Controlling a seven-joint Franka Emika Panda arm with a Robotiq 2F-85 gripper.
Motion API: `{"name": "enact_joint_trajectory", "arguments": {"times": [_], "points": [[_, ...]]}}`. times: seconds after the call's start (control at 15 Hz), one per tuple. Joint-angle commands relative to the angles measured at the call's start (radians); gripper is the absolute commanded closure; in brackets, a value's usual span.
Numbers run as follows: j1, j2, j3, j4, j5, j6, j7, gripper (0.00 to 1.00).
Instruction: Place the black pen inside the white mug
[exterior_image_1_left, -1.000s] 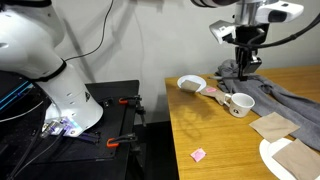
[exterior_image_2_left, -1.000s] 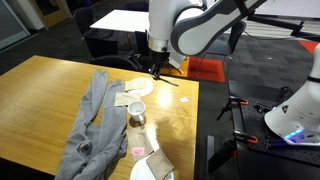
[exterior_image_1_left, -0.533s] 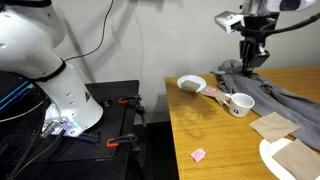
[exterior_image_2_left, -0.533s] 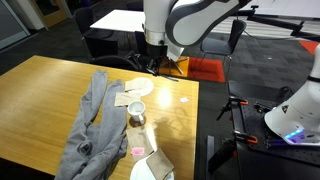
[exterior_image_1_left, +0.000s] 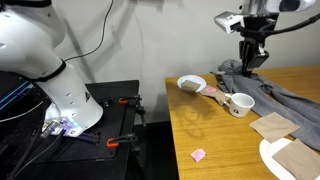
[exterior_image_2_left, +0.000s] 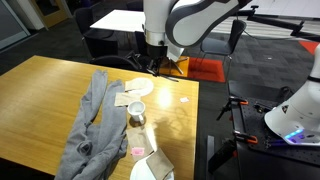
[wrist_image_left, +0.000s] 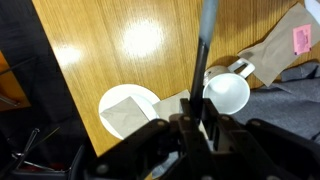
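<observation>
Within the pincer (wrist_image_left: 197, 124), black pen (wrist_image_left: 203, 50) roughly level, sticking out sideways

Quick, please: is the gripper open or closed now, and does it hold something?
Gripper: closed, holding the black pen.
</observation>
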Motion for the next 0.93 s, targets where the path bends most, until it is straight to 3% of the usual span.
{"name": "enact_joint_trajectory", "arguments": {"times": [0.0,0.47,0.87], "points": [[-0.054,0.022,0.052,0.019,0.065,-0.021,-0.106,0.96],[-0.149,0.081,0.141,0.048,0.247,-0.057,-0.475,0.96],[-0.213,0.14,0.211,0.098,0.33,-0.082,-0.782,0.96]]}}
